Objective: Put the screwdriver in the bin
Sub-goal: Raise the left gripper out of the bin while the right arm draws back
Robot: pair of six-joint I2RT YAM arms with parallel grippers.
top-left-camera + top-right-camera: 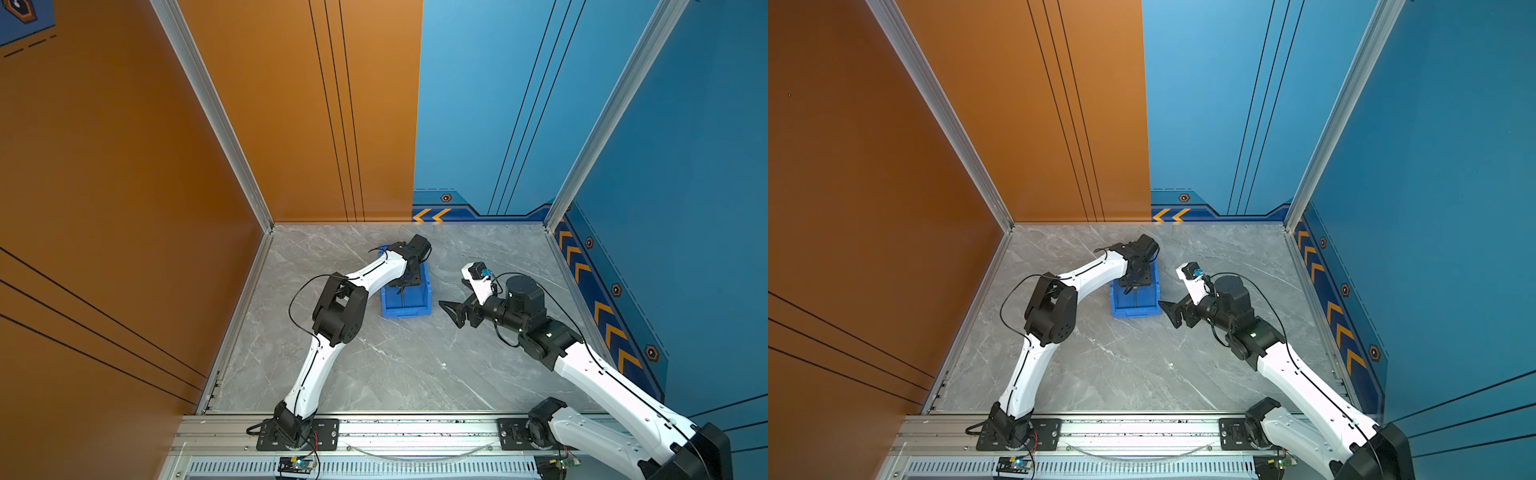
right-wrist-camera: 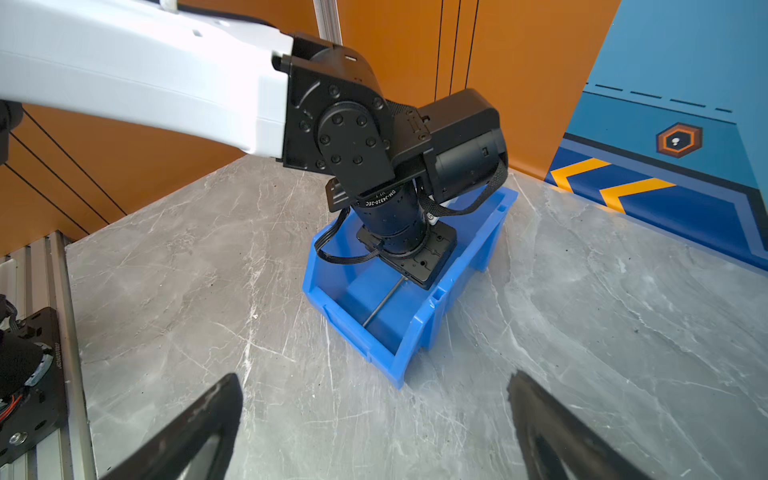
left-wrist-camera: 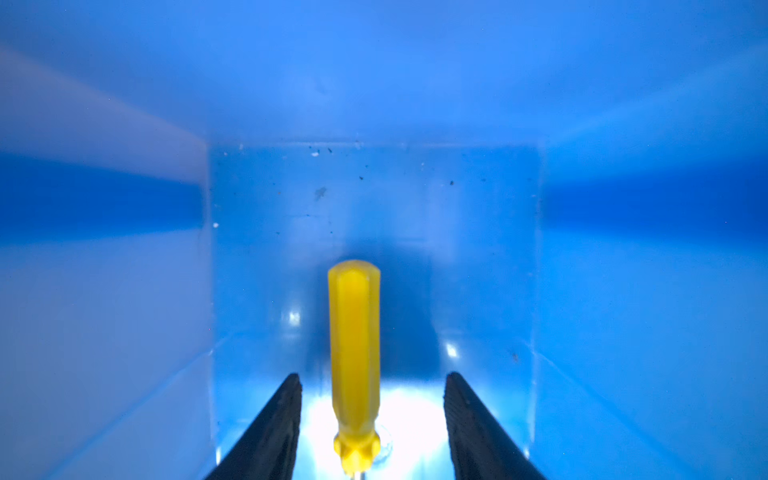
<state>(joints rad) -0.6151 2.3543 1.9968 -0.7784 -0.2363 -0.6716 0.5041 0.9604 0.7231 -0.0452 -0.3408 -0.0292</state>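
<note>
Screwdriver is inside the bin. The yellow handle points toward the tall back wall, and the thin shaft runs along the floor toward the low front wall. The bin sits approx mid-bench, nearer the back edge than the front.

L claw is down inside the bin, straddling the handle. Its jaws are partway apart w/ a clear gap each side, so it's gripping nothing as far as I can see. R claw hangs over bare bench near the bin's front corner on the R side, jaws wide and empty.

I'd call the drop basically done: the tool looks to be lying on the bin floor, not pinched. I can't tell from the wrist cam if the handle rests fully flat.

Left to do, imo: lift the L arm straight up out of the bin w/o snagging the handle or a wall, then park both arms.
</note>
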